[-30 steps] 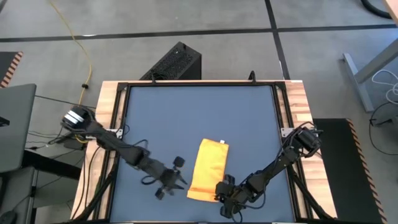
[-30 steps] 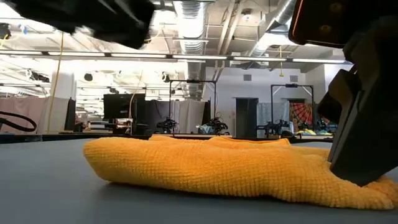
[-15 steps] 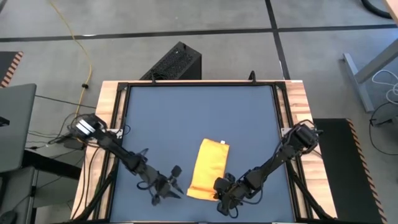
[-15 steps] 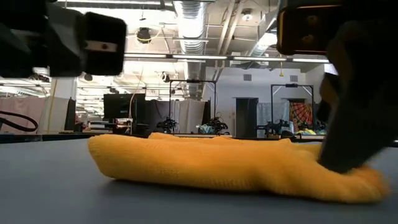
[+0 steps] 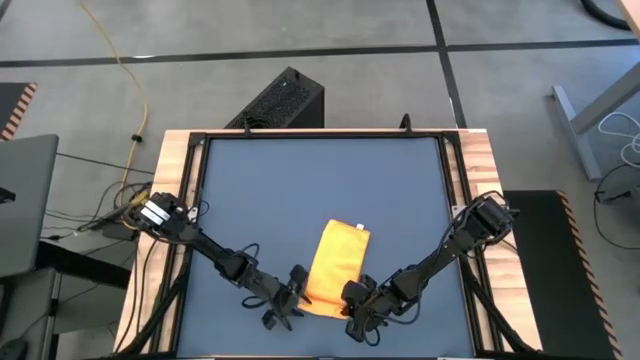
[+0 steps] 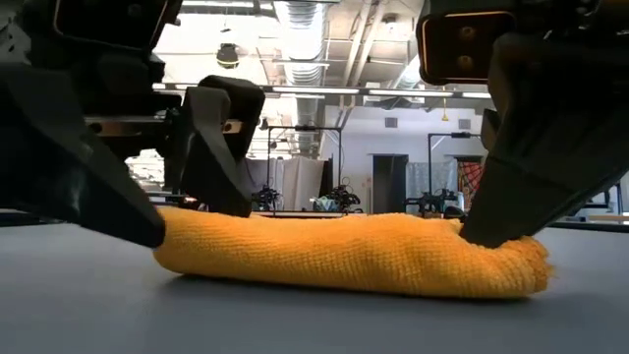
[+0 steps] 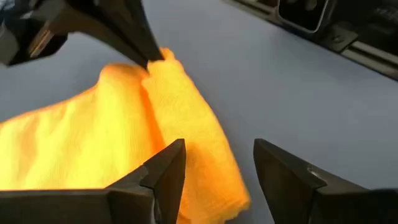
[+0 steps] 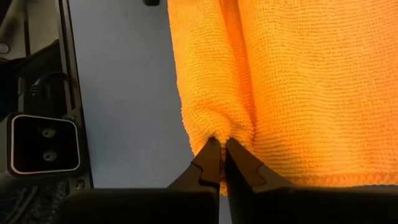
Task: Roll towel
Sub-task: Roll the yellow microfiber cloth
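The yellow towel (image 5: 335, 262) lies folded into a long strip on the blue table top, with a small white tag (image 5: 360, 227) at its far end. Its near end (image 6: 344, 254) is bunched into a thick hump. My right gripper (image 8: 217, 163) is shut on that near end, toward its right corner. My left gripper (image 7: 214, 174) is open and low at the near left corner (image 7: 217, 186). One finger (image 6: 108, 197) stands in front of the corner and the other (image 6: 218, 147) behind it. My right gripper pinches a puckered fold of the towel's near end (image 8: 217, 134) between its two fingertips, slanting down from the near right. That fold is raised off the table and the cloth beyond it lies flat. My left gripper's fingers straddle the near left corner; whether they touch it I cannot tell.
The table's dark frame rail (image 5: 320, 135) and wooden side strips (image 5: 175, 170) border the blue mat. A black box (image 5: 280, 100) sits on the floor beyond the far edge. Bare blue surface (image 5: 320, 180) lies beyond the towel's far end.
My left gripper has sunk toward the table and gone right, up to the towel's near left corner. My right gripper has drawn the near end slightly toward the far edge. That end was already a thick hump and is no taller now, while the far end stayed put.
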You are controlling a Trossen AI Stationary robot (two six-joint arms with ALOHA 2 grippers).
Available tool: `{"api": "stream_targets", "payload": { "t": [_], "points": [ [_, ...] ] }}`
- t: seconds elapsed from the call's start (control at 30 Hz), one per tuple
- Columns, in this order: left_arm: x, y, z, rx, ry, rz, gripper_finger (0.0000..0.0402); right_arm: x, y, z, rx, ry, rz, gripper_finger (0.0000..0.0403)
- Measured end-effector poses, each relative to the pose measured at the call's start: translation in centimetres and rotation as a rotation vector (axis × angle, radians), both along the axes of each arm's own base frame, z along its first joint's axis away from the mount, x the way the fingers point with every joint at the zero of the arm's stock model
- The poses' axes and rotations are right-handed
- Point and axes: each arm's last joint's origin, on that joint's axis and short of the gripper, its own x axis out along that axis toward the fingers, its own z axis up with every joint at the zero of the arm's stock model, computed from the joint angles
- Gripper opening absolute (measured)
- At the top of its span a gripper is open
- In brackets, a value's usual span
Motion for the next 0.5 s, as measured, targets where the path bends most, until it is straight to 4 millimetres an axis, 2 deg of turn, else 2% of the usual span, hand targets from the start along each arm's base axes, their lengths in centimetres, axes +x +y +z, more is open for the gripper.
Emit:
{"api": "stream_targets", "payload": {
  "t": [0.5],
  "points": [
    [0.2,1.3,-0.7,-0.036,0.113,0.108,0.0177,0.1,0.1,0.3,0.067,-0.005,-0.057,0.0027]
  ]
}}
